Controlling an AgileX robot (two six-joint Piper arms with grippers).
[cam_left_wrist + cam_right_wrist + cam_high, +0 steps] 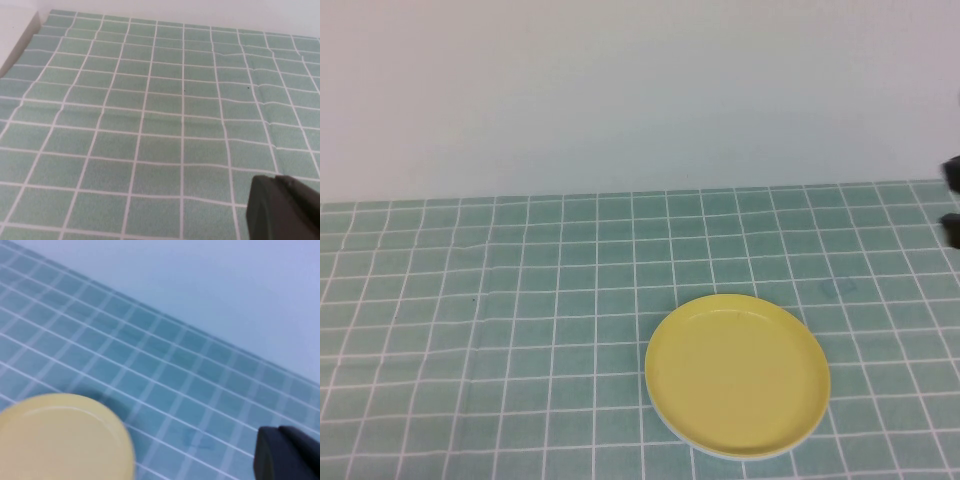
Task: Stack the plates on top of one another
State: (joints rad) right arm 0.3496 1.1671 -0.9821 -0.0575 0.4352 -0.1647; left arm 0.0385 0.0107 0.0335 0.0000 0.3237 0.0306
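Observation:
A yellow plate (737, 375) lies flat on the green checked cloth at the front right. A thin white rim (725, 453) shows under its near edge. The plate also shows in the right wrist view (62, 437). My right gripper (952, 200) is at the far right edge of the high view, behind and to the right of the plate and clear of it. Its two dark tips stand apart with nothing between them; one finger (286, 455) shows in the right wrist view. My left gripper (282, 207) is out of the high view and hangs over bare cloth, holding nothing I can see.
The green checked cloth (520, 300) covers the table up to a white wall (620, 90) at the back. The cloth's left edge and a pale surface (12, 35) show in the left wrist view.

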